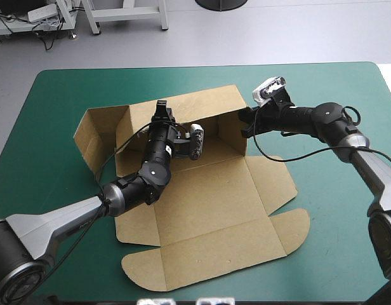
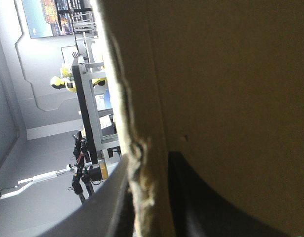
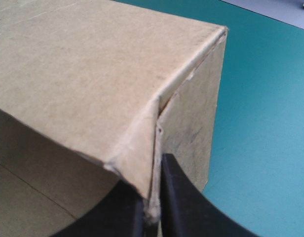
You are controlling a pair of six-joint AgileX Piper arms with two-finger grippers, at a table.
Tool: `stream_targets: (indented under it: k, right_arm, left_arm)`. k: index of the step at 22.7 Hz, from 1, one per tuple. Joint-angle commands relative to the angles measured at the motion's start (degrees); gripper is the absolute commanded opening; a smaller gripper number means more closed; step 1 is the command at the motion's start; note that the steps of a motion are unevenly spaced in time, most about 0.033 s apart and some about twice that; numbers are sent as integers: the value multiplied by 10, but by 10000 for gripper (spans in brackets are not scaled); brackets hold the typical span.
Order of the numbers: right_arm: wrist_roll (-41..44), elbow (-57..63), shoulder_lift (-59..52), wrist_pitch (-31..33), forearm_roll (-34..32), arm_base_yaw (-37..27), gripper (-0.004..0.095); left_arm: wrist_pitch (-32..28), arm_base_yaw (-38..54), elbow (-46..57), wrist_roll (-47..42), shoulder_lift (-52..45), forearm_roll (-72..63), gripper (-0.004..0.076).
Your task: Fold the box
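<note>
The brown box [image 1: 208,197] lies partly formed in the middle of the table. Its back wall [image 1: 183,108] and right side wall [image 1: 237,133] stand raised, and the lid with its rounded tabs [image 1: 145,267] lies flat toward the front. My left gripper [image 1: 162,109] is at the back wall's top edge. In the left wrist view the gripper [image 2: 144,207] is partly open at the edge of the board [image 2: 231,74]. My right gripper [image 1: 245,121] is at the back right corner. In the right wrist view the gripper [image 3: 153,207] pinches the edge of the side wall [image 3: 191,128].
A left side panel [image 1: 94,136] of the box stands splayed outward at the back left. The teal-green cover [image 1: 56,101] surrounds the box, with a wide strip [image 3: 270,108] beyond the right wall. The table's far edge runs behind the back wall.
</note>
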Motion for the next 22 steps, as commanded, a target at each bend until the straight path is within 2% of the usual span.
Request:
stream_targets:
  k: [1, 4, 9, 14, 19, 22]
  right_arm:
    - [35, -13, -18, 4, -22, 6, 1]
    - [71, -13, -18, -3, -51, 8, 2]
    - [96, -13, -18, -12, -57, 8, 2]
    - [124, -13, -18, -20, -65, 8, 2]
    - [174, -13, -18, -20, -99, 8, 2]
    - [197, -13, -18, -12, -113, 8, 2]
  left_arm:
    - [22, -9, -13, -4, -12, -3, 193]
    - [36, -47, -27, -10, -12, -6, 193]
    - [98, -115, -46, -25, -17, -39, 193]
    - [127, -163, -49, -42, -51, -45, 193]
    - [130, -202, -75, -161, -118, -46, 192]
    - [129, -202, -96, -198, -149, -45, 174]
